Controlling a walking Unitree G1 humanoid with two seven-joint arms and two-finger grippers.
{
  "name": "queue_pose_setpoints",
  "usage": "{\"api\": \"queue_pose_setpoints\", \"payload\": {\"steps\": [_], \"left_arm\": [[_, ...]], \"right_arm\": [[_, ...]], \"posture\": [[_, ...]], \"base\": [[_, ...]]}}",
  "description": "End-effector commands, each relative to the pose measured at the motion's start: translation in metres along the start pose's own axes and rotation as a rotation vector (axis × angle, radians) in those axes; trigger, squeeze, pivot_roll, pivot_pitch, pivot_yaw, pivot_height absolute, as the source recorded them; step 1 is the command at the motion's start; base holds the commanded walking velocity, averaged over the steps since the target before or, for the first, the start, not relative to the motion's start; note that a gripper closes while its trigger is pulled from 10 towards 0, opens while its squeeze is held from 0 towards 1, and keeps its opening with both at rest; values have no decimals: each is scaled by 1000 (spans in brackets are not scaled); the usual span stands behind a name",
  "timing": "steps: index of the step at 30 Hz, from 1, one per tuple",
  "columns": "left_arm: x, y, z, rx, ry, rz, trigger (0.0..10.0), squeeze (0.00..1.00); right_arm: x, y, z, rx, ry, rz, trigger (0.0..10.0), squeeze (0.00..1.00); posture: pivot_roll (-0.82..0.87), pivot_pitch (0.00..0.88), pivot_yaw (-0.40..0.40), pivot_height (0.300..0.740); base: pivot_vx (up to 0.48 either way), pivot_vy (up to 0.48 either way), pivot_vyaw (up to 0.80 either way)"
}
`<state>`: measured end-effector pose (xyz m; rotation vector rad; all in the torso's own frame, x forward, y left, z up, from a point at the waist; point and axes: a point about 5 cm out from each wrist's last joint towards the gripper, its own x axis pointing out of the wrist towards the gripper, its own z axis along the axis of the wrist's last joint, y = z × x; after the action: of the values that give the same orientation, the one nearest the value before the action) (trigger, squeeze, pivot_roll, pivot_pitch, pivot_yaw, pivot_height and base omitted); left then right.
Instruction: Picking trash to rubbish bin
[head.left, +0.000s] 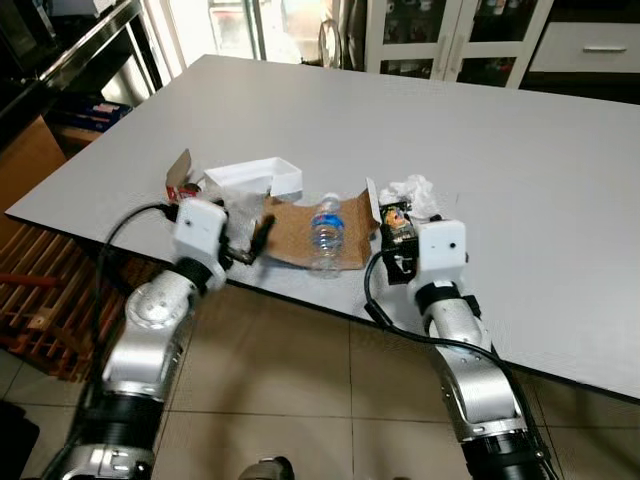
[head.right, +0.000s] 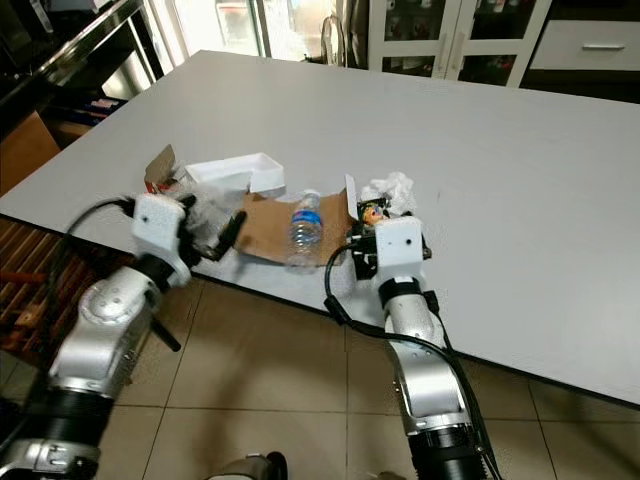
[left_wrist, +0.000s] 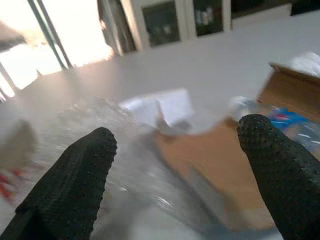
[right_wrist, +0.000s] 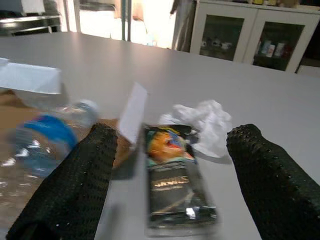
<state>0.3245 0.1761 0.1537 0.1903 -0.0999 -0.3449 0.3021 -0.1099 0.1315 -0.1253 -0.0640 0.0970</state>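
Trash lies along the front edge of the grey table (head.left: 500, 160): a white box (head.left: 258, 178), a crumpled clear plastic wrap (head.left: 243, 208), a brown cardboard sheet (head.left: 292, 238), a clear plastic bottle (head.left: 326, 232) lying on it, a dark snack packet (head.left: 397, 219) and a white tissue (head.left: 414, 190). My left gripper (head.left: 256, 238) is open at the table edge, its fingers either side of the plastic wrap (left_wrist: 125, 165). My right gripper (right_wrist: 174, 134) is open, and the snack packet (right_wrist: 172, 182) lies between its fingers (right_wrist: 75, 190) with the tissue (right_wrist: 202, 122) just beyond.
A small red and brown carton (head.left: 180, 180) lies left of the white box. Wooden slats (head.left: 40, 290) and dark shelving (head.left: 70, 60) stand left of the table. White cabinets (head.left: 470, 40) line the back wall. Tiled floor (head.left: 300, 400) is under my arms.
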Motion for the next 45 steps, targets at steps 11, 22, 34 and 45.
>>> {"api": "queue_pose_setpoints", "payload": {"steps": [11,22,34,45], "left_arm": [[-2,-3,13,0,-29,-46,10000,0],[-2,-5,14,-19,-24,-50,10000,0],[0,3,27,-23,-42,-102,10000,0],[-7,5,37,63,51,-345,10000,0]], "right_arm": [[5,9,-2,8,15,-8,10000,0],[9,10,-2,7,22,-15,10000,0],[11,14,-1,-6,13,-4,10000,0],[11,18,-2,-8,11,5,10000,0]], "posture": [[78,146,68,740],[87,141,63,740],[93,136,59,740],[108,135,63,740]], "base": [[0,0,0],[0,0,-535],[0,0,-696],[0,0,0]]}}
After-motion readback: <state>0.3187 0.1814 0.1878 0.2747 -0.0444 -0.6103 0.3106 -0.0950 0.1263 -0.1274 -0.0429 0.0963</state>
